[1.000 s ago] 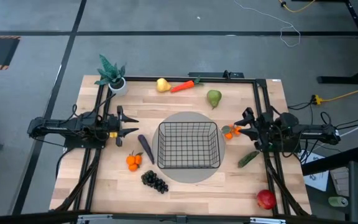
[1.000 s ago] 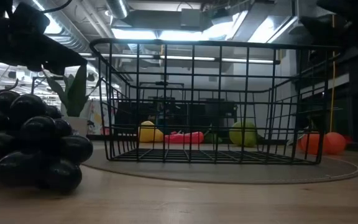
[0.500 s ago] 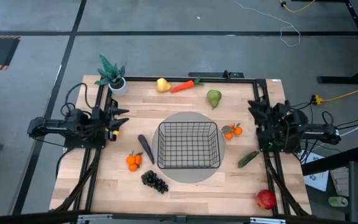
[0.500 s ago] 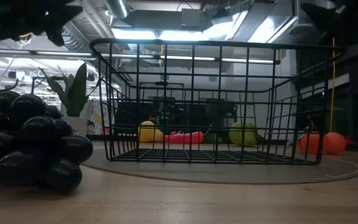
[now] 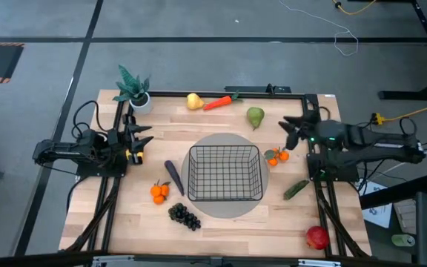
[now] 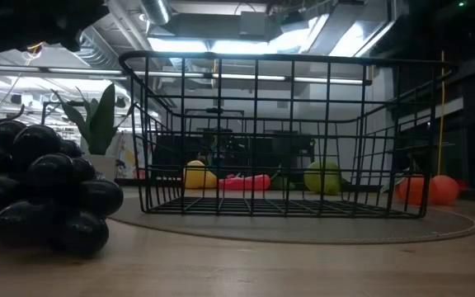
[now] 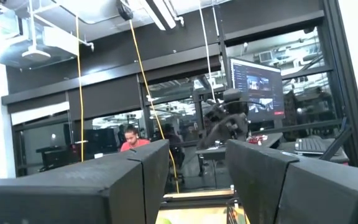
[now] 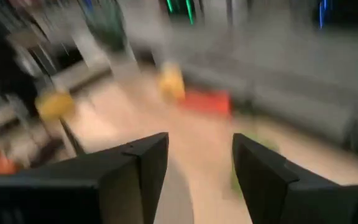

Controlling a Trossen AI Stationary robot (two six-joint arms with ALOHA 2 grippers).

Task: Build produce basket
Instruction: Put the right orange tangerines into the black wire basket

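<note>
- My right claw (image 5: pixel 289 130) hangs over the tabletop (image 5: pixel 221 222) between the green pear (image 5: pixel 255 117) and the oranges (image 5: pixel 276 156), fingers (image 8: pixel 135 168) apart and holding nothing.
- My left claw (image 5: pixel 141 139) waits at the left edge, fingers (image 7: pixel 135 180) apart too.
- The basket (image 5: pixel 225 173) sits on a round grey mat (image 5: pixel 224 210) mid-tabletop, with no produce inside.
- Grapes (image 5: pixel 184 216), eggplant (image 5: pixel 173 176), cucumber (image 5: pixel 296 189), apple (image 5: pixel 317 237), carrot (image 5: pixel 218 102) and yellow pear (image 5: pixel 193 101) lie around it.

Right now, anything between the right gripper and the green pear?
No. In the high view the stretch from the right gripper to the green pear is bare wood; the oranges lie nearer the basket, off that line.
</note>
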